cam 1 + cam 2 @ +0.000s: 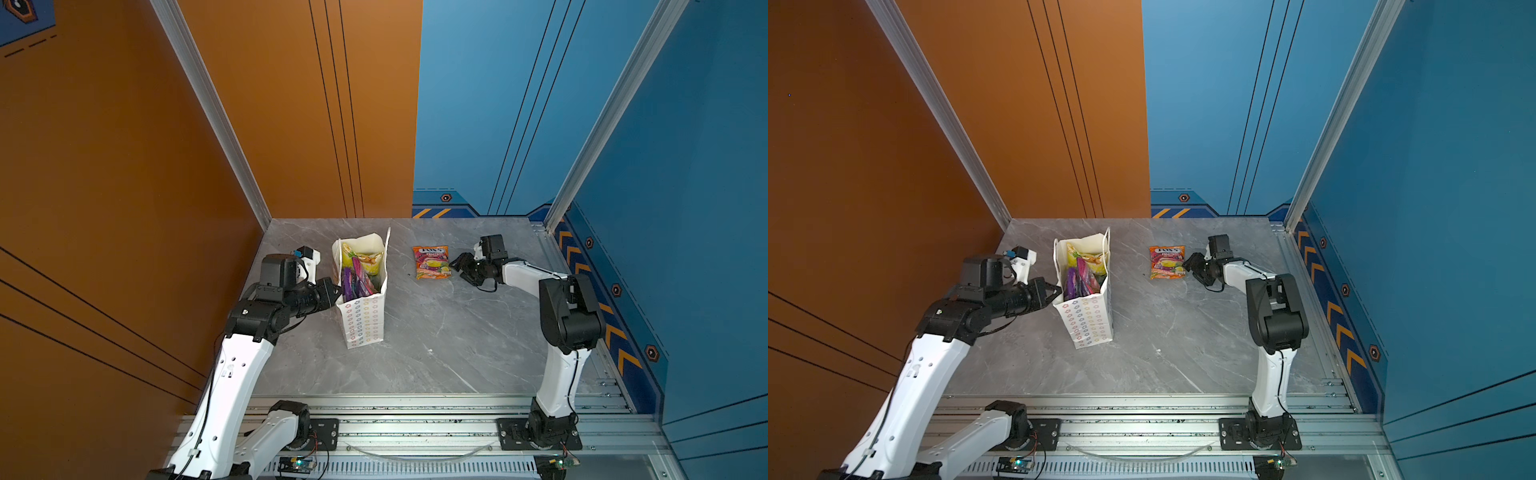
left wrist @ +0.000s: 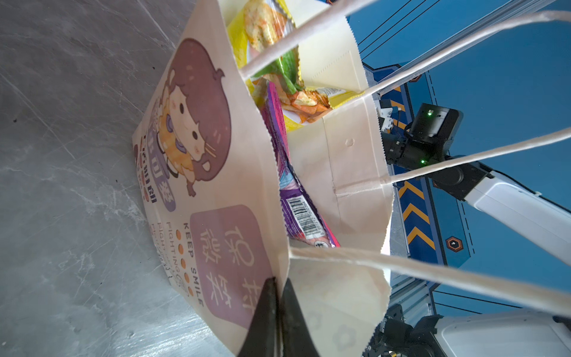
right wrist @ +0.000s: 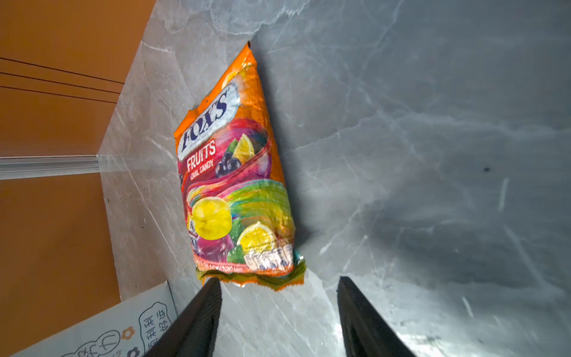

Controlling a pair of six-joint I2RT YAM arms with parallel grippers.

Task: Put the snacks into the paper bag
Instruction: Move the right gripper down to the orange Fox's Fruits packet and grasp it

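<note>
1. The paper bag [image 1: 362, 291] stands upright in the left part of the desk [image 1: 436, 332]. Its depth hides most of what it holds; only the tops of the packets inside show.
2. In the left wrist view a yellow packet [image 2: 265, 37] and a purple packet [image 2: 304, 216] with a barcode can be told apart inside the bag. In a top view there seem to be more purple ones [image 1: 1077, 280], but I cannot count them.
3. One packet lies outside the bag: the orange FOX'S Fruits packet [image 1: 431, 262], flat on the desk near the far edge, well apart from the bag on its right.
4. The bag has two cord handles; in the left wrist view they cross the picture and run out of frame.
5. The left gripper [image 2: 276, 312] has its fingers pressed together, pinching the top rim of the bag's left wall at the corner nearest the arm.
6. The right gripper [image 3: 278, 315] has its fingers spread; they sit just beside the FOX'S packet's crimped bottom edge. Whether a finger [image 3: 197, 315] touches it I cannot tell.
7. The near edge of the desk and the stretch between bag and packet are bare marble.
</note>
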